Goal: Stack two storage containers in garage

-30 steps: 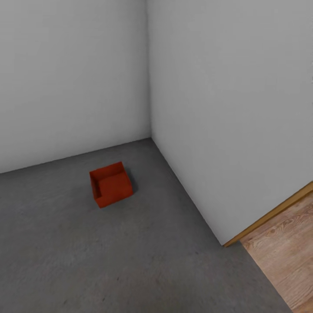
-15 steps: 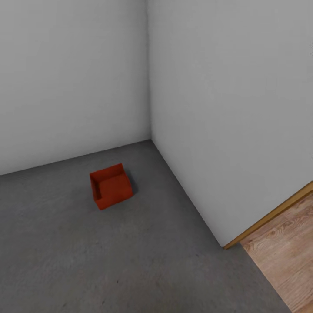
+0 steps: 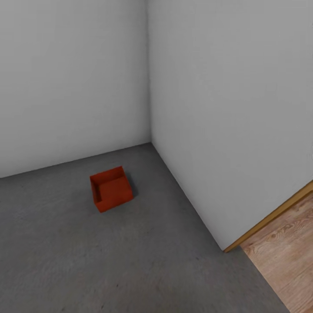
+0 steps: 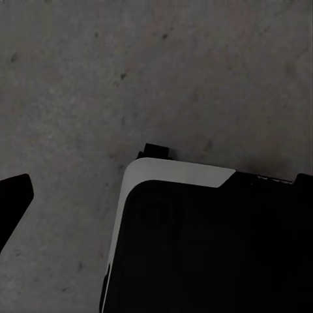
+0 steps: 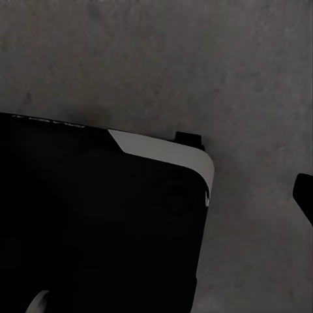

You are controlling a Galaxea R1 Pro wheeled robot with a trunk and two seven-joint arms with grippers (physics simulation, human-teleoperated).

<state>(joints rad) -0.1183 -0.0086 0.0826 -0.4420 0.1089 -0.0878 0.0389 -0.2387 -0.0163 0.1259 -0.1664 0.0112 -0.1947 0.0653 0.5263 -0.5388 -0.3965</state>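
Note:
One orange-red lidless storage container (image 3: 111, 189) stands upright on the dark grey concrete floor (image 3: 130, 261) of the garage, a short way out from the corner of two pale grey walls. It is empty and nothing touches it. In the left wrist view one dark fingertip (image 4: 12, 195) pokes in at the picture's edge over the concrete. The right wrist view shows a like dark fingertip (image 5: 305, 192) at its edge. Neither has anything against it, and the jaws' spacing cannot be read.
The right-hand wall (image 3: 226, 108) ends at a wooden trim strip (image 3: 271, 215), with light wood plank flooring (image 3: 287, 252) beyond it at the lower right. Both wrist views look down on my own dark base with its white rim (image 4: 176, 171) (image 5: 163, 151) above the concrete.
The whole head picture has slid down a little, so the camera has moved. The container stays put on the floor.

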